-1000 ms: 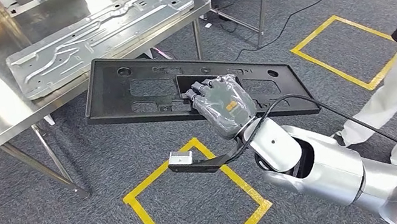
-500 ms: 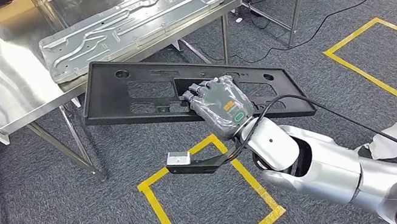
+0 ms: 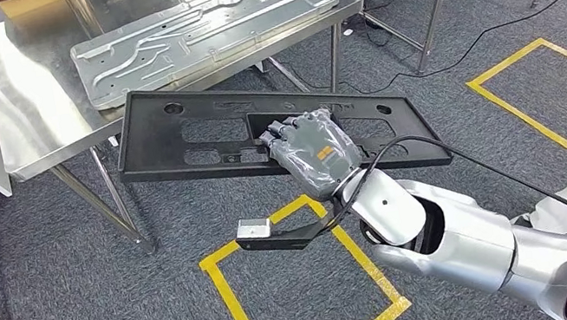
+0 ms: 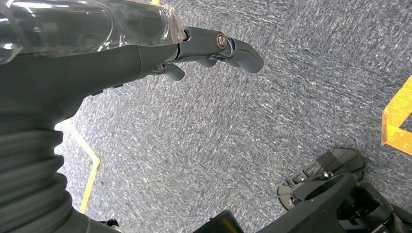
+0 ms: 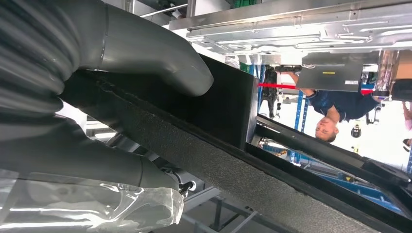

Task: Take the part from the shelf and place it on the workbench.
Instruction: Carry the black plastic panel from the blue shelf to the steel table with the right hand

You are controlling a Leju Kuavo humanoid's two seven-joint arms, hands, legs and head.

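The steel desk (image 3: 36, 124) now sits further right in view, and the right hand (image 3: 315, 151), fingers (image 3: 275, 132) clamped on the black part (image 3: 170, 136), has yet to place it.

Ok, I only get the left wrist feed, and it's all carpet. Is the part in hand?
Observer: Yes. The right hand grips the black panel through a cutout near its middle.
Operator: Is it on the workbench?
Observer: No. It hangs tilted in the air, in front of the steel table.
Operator: Anything on that table?
Observer: A grey metal plate lies across it.
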